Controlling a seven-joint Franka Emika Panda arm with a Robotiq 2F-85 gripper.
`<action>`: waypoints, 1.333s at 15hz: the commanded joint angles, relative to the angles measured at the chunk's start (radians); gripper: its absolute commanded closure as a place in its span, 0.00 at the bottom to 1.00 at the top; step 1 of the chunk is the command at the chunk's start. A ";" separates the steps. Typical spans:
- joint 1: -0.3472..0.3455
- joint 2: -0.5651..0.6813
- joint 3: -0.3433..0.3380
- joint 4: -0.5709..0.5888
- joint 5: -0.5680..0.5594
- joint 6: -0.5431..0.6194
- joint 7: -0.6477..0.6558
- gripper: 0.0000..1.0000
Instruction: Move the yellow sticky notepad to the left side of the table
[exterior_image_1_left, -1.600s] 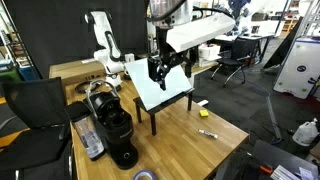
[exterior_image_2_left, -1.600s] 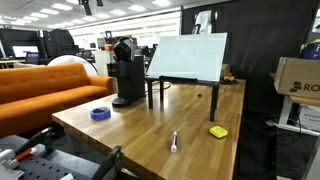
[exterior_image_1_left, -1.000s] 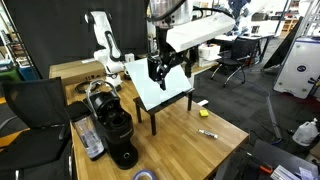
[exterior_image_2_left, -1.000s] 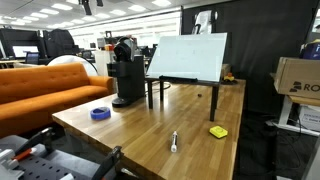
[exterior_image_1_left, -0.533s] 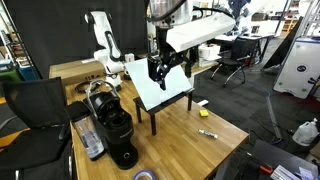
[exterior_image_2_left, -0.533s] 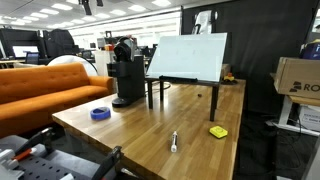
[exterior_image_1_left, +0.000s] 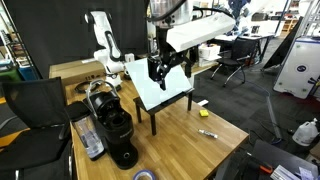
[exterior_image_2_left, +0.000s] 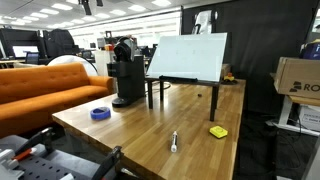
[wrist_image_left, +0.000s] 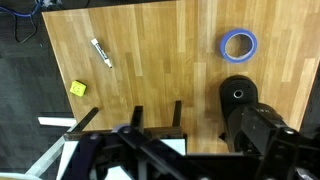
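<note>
1 yellow pad (exterior_image_2_left: 218, 131) flat on table (exterior_image_2_left: 140, 125), near its right edge in an exterior view, right of marker (exterior_image_2_left: 173, 142), far from blue tape (exterior_image_2_left: 100, 113). High above table, gripper (exterior_image_1_left: 160, 68) before whiteboard (exterior_image_1_left: 150, 95), well apart from pad; open. Lettering on box (exterior_image_2_left: 298, 80) reads 'RO'.

There is 1 table (exterior_image_2_left: 130, 125) with a wooden top. On it are 1 yellow notepad (exterior_image_2_left: 218, 131), 1 marker pen (exterior_image_2_left: 173, 142), 1 blue roll of tape (exterior_image_2_left: 100, 113), 1 black coffee machine (exterior_image_2_left: 125, 75) and 1 white board (exterior_image_2_left: 188, 58) on 1 black stand (exterior_image_2_left: 185, 82). An exterior view adds 1 small white block (exterior_image_1_left: 200, 103) and 1 robot arm (exterior_image_1_left: 195, 35). Off the table are 1 orange sofa (exterior_image_2_left: 50, 85) and 1 cardboard box (exterior_image_2_left: 298, 80).
</note>
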 joint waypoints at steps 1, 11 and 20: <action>0.025 0.008 -0.036 -0.015 -0.017 0.013 -0.012 0.00; -0.043 0.027 -0.262 -0.121 -0.014 0.111 -0.258 0.00; -0.154 0.254 -0.459 -0.085 -0.015 0.289 -0.488 0.00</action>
